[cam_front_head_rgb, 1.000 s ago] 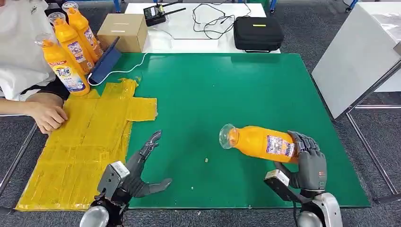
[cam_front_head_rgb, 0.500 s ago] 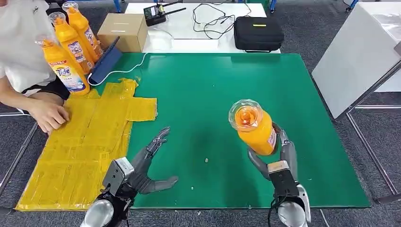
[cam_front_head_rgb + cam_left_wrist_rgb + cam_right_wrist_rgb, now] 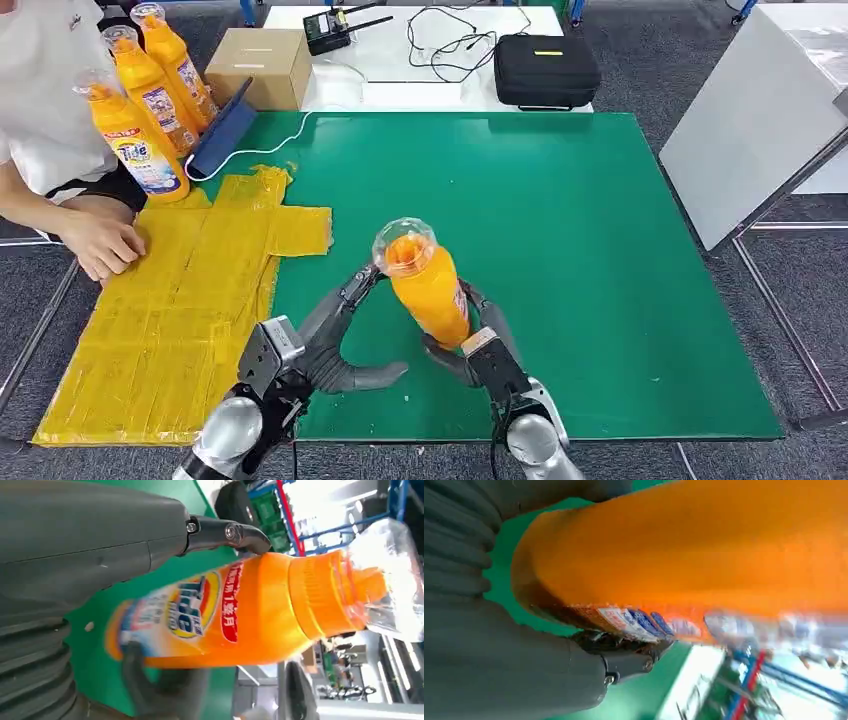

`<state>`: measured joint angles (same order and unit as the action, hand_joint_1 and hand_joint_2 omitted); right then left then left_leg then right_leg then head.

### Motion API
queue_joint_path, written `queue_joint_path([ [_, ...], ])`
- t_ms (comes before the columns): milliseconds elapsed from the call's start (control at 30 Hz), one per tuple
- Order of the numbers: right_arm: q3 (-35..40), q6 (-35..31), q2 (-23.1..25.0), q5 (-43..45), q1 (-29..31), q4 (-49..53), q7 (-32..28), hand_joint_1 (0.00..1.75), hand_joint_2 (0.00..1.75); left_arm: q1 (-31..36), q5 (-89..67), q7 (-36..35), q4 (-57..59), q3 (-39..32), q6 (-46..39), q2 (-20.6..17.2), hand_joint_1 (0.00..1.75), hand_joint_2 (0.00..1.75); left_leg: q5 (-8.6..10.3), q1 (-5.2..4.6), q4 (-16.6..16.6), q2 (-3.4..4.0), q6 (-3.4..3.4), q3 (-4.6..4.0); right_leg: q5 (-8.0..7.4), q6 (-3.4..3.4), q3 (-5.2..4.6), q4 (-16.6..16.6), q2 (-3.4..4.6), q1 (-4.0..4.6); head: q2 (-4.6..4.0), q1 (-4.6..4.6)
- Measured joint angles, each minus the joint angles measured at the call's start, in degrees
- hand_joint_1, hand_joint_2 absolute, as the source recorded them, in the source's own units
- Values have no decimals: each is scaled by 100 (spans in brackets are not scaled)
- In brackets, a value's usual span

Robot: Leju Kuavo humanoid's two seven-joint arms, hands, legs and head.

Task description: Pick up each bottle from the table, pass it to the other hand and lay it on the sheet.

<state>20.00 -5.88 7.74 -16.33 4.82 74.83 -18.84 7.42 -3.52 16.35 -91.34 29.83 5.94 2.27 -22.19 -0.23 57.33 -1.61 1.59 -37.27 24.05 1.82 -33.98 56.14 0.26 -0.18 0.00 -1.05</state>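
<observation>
1. Handover step: right hand (image 3: 478, 345) grips the orange bottle (image 3: 428, 288) upright above the green table (image 3: 600, 220)
2. Left hand (image 3: 325, 345) spread beside it, holding nothing
3. Next, left must clasp it, then reach the yellow sheet (image 3: 180, 300)

An orange bottle (image 3: 430, 290) with a clear domed cap is held above the green desk (image 3: 560, 200), near its front edge, cap up and tilted slightly toward the left. Its label shows a blue and yellow logo with a red strip of white characters in the left wrist view (image 3: 200, 612). The right hand (image 3: 478, 350) grips its lower body from below. The left hand (image 3: 330, 345) is just beside it with fingers (image 3: 352, 292) spread toward the bottle. 3 more orange bottles (image 3: 140, 110) of the same kind stand upright in a row at the desk's far left corner. The yellow sheet (image 3: 170, 310) lies flat along the left side of the desk, its surface wrinkled and patched.
</observation>
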Motion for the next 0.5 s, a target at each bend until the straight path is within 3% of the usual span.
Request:
queue_joint_path([
  [500, 756, 94, 275, 6, 290, -675, -59, 175, 175, 203, 221, 35, 85, 199, -98, 11, 0, 175, 0, 0, 0, 0, 0, -1, 0, 0, -2, 0, 0, 0, 0, -2],
])
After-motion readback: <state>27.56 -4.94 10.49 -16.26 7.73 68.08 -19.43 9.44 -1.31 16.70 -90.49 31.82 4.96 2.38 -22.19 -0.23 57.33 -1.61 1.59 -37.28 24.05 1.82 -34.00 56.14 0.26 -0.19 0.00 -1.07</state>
